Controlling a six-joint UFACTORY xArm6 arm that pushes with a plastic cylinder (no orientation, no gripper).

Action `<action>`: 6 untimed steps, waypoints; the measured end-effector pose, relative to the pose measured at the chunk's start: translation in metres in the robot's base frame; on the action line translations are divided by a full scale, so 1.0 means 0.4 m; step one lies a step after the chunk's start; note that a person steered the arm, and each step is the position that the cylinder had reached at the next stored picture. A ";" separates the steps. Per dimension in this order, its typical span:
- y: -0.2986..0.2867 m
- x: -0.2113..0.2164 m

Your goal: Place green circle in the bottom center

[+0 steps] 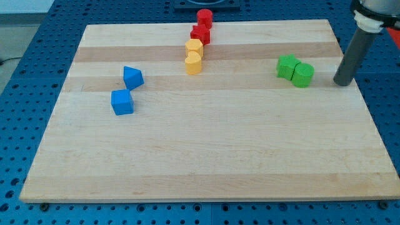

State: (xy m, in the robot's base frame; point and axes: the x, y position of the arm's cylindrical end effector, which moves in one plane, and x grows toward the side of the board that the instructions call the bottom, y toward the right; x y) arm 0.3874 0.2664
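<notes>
The green circle [303,75] sits on the wooden board [206,156] at the view's upper right, touching a green star-like block [287,66] on its left. My tip [342,83] rests on the board a short way to the right of the green circle, apart from it. The dark rod rises from it toward the view's top right corner.
A red circle [204,17] and a red block [200,34] stand at the top centre, with two yellow blocks [194,47] [194,63] just below them. A blue pointed block [132,77] and a blue cube [122,102] lie at the left.
</notes>
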 end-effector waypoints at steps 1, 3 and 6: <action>-0.109 -0.079; -0.409 0.104; -0.652 0.333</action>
